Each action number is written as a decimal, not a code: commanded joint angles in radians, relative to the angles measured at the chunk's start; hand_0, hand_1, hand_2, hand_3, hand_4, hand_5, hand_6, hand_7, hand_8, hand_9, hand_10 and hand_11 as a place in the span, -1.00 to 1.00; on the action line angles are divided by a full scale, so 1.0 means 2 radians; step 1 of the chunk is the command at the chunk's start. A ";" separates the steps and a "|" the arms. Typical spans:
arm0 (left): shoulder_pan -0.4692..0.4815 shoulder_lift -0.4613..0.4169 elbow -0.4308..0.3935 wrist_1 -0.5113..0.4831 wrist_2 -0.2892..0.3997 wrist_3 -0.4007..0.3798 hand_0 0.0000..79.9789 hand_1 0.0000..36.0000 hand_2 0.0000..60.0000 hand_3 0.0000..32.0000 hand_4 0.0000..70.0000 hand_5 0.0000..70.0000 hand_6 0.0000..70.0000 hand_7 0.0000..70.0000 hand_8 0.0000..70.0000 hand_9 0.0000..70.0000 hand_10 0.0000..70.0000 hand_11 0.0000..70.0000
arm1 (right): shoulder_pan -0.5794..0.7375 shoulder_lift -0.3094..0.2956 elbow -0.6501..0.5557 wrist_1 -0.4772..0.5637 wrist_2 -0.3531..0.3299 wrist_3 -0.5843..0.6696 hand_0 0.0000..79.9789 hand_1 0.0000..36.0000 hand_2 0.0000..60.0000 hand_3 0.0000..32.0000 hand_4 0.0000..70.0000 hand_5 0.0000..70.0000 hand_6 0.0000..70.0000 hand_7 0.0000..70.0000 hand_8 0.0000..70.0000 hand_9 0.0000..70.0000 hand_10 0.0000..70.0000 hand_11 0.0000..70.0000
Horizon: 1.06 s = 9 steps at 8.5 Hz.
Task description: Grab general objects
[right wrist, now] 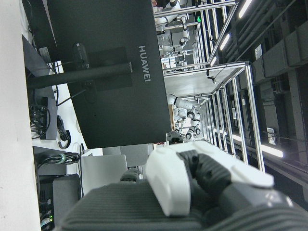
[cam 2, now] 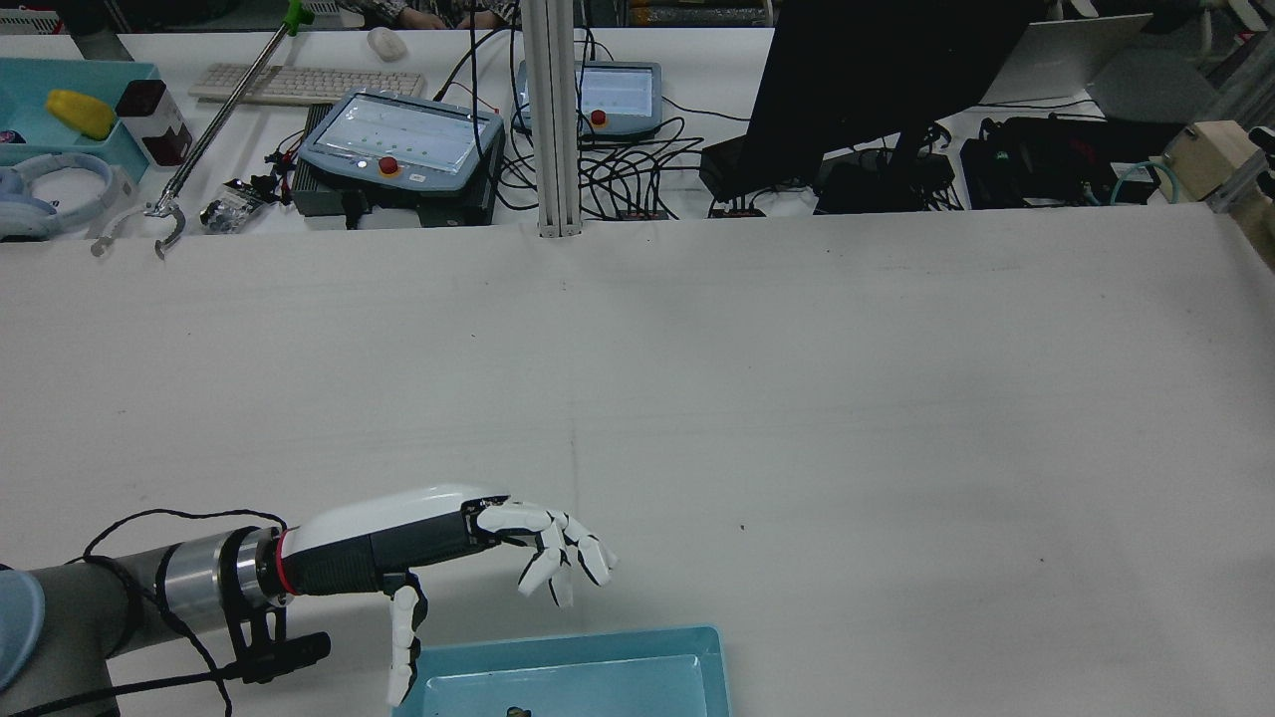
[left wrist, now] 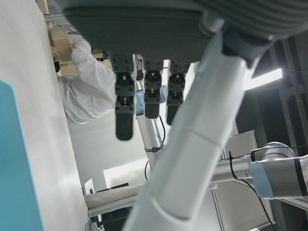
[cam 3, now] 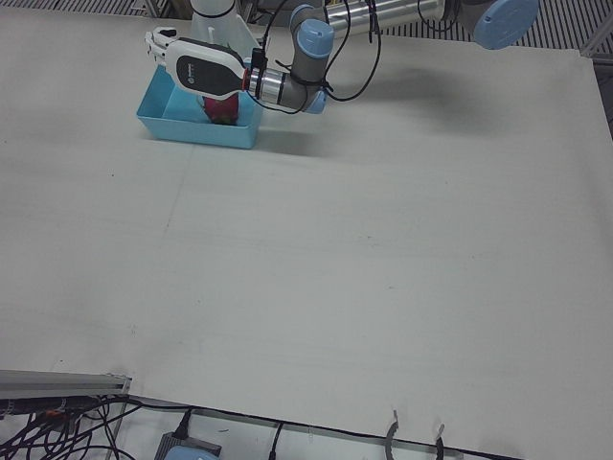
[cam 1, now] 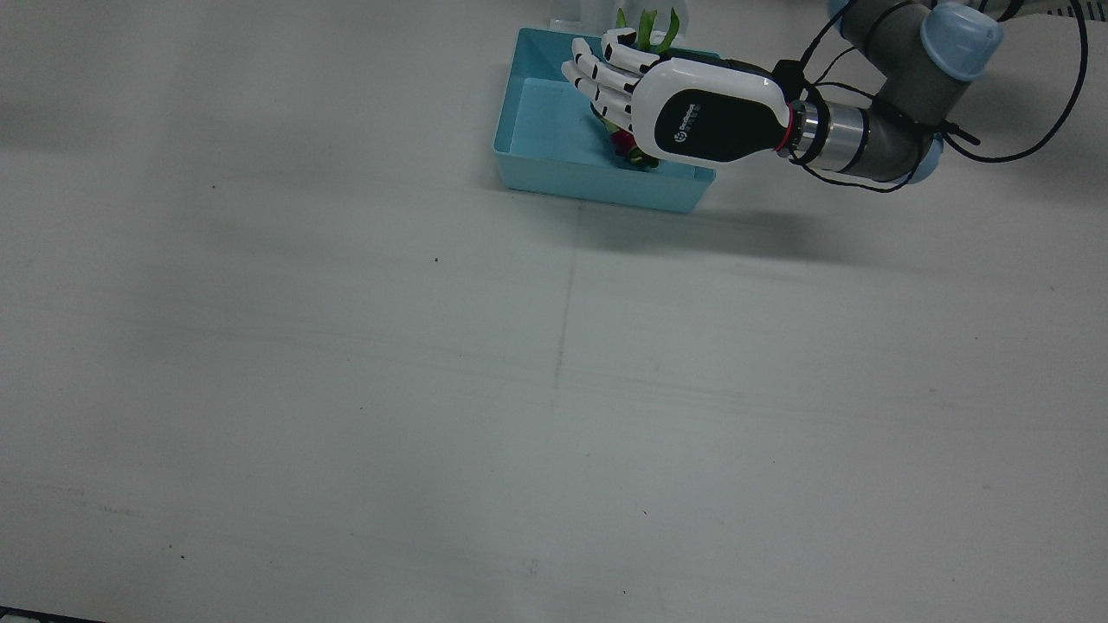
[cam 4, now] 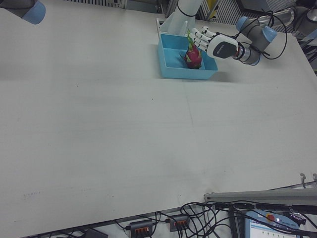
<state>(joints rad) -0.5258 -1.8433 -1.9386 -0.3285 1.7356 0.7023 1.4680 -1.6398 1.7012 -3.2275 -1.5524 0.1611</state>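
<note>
1. A light blue tray [cam 1: 554, 164] sits on the white surface [cam 1: 554, 389] at the robot's edge.
2. A pink-red dragon fruit [cam 4: 192, 58] with green tips lies inside the tray, near its middle.
3. The left hand [cam 1: 684, 108] hovers palm-down over the tray above the fruit, fingers [cam 2: 558, 543] half curled, holding nothing.
4. The right hand [right wrist: 192, 192] shows only in its own camera, away from the tray; whether it is spread or closed cannot be told.

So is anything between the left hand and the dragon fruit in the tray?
Nothing shows between them. In the right-front view the left hand hovers half-open just above the dragon fruit in the blue tray.
</note>
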 commanded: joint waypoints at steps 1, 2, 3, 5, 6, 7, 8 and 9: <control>-0.112 -0.009 0.004 0.048 -0.003 -0.004 1.00 1.00 1.00 -1.00 -0.62 1.00 -0.01 0.56 -0.01 0.01 -0.30 0.13 | 0.000 0.000 0.000 0.000 0.000 0.000 -1.00 -1.00 -1.00 -1.00 -1.00 -1.00 -1.00 -1.00 -1.00 -1.00 -1.00 -1.00; -0.149 -0.010 0.006 0.064 -0.003 -0.006 1.00 1.00 1.00 -1.00 -0.47 1.00 0.23 0.86 0.15 0.19 -0.27 0.16 | 0.000 0.000 0.000 0.000 0.000 0.000 -1.00 -1.00 -1.00 -1.00 -1.00 -1.00 -1.00 -1.00 -1.00 -1.00 -1.00 -1.00; -0.186 -0.009 0.020 0.073 -0.004 -0.007 1.00 1.00 1.00 -1.00 -0.41 1.00 0.36 1.00 0.21 0.28 -0.26 0.18 | 0.000 0.000 0.000 0.000 0.000 0.000 -1.00 -1.00 -1.00 -1.00 -1.00 -1.00 -1.00 -1.00 -1.00 -1.00 -1.00 -1.00; -0.263 -0.007 0.072 0.081 -0.004 -0.011 1.00 1.00 1.00 -1.00 -0.38 1.00 0.34 0.94 0.15 0.22 -0.36 0.04 | 0.000 0.000 0.000 0.000 0.000 0.000 -1.00 -1.00 -1.00 -1.00 -1.00 -1.00 -1.00 -1.00 -1.00 -1.00 -1.00 -1.00; -0.296 -0.008 0.110 0.079 -0.004 -0.011 1.00 1.00 1.00 -1.00 -0.37 1.00 0.34 0.94 0.15 0.20 -0.37 0.02 | 0.000 0.000 0.000 0.000 0.000 0.000 -1.00 -1.00 -1.00 -1.00 -1.00 -1.00 -1.00 -1.00 -1.00 -1.00 -1.00 -1.00; -0.322 -0.008 0.155 0.065 -0.003 -0.010 1.00 1.00 1.00 -1.00 -0.37 1.00 0.33 0.93 0.13 0.18 -0.39 -0.01 | 0.000 0.000 0.000 0.000 0.000 0.001 -1.00 -1.00 -1.00 -1.00 -1.00 -1.00 -1.00 -1.00 -1.00 -1.00 -1.00 -1.00; -0.333 -0.012 0.226 0.027 -0.002 -0.008 1.00 1.00 1.00 -1.00 -0.39 1.00 0.31 0.90 0.10 0.14 -0.41 -0.03 | 0.000 0.000 0.000 0.001 0.000 0.001 -1.00 -1.00 -1.00 -1.00 -1.00 -1.00 -1.00 -1.00 -1.00 -1.00 -1.00 -1.00; -0.337 -0.012 0.265 0.010 -0.002 -0.003 1.00 1.00 1.00 -1.00 -0.38 1.00 0.28 0.81 0.06 0.07 -0.42 -0.05 | 0.000 0.000 -0.001 0.001 0.000 0.001 -1.00 -1.00 -1.00 -1.00 -1.00 -1.00 -1.00 -1.00 -1.00 -1.00 -1.00 -1.00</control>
<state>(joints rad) -1.1507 -1.8619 -1.6137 -0.2188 1.7299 0.6842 1.4680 -1.6398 1.7012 -3.2270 -1.5524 0.1621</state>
